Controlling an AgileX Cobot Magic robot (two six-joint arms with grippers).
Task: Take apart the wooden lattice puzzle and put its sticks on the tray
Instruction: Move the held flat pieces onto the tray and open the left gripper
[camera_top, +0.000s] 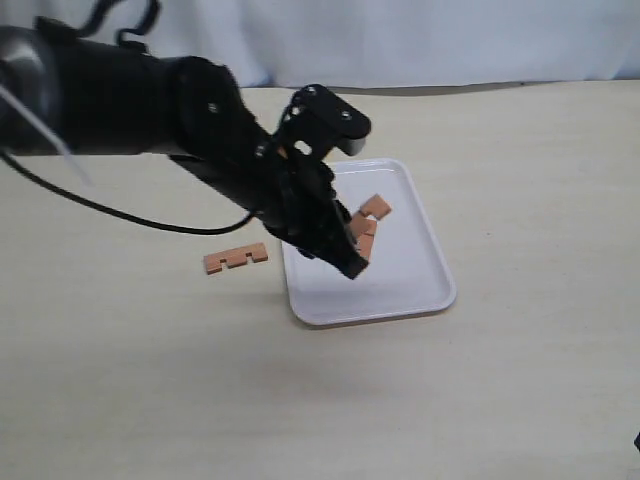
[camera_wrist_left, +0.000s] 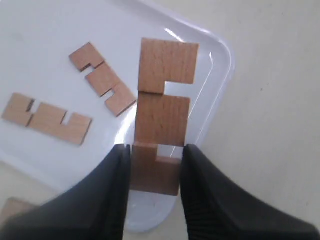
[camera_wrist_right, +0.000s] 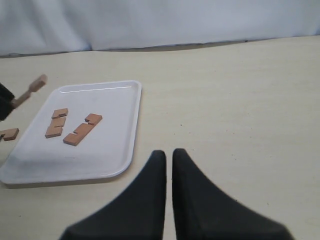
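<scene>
Reddish-brown wood comes first on the left. One short, flat, notched wooden stick lies alone on the pale beige surface, just beside the tray's left edge and outside it.

Next to the right, the black left tool reaches down from its bulky black arm over the left part of the flat white rectangular plastic tray. In the left wrist view we see its two fingers drawn in narrowly on one end of a second notched stick, the held stick. They grip it by its long edges, and the rest of it juts out past the fingertips, over the tray near a rounded corner. We cannot tell whether its free end touches the tray floor.

Further in, two more reddish-brown notched sticks lie flat on the tray floor, one beside the other, close but not touching. Both are apart from the held stick. In the exterior view this pair sits toward the tray's middle, partly hidden by the left tool. All four sticks are thus separate from one another.

Farthest right, the right wrist view shows the black right tool with its fingers almost together and only a thin slit between them. It grips nothing and sits over the surface, off to the side of the tray's rim.
</scene>
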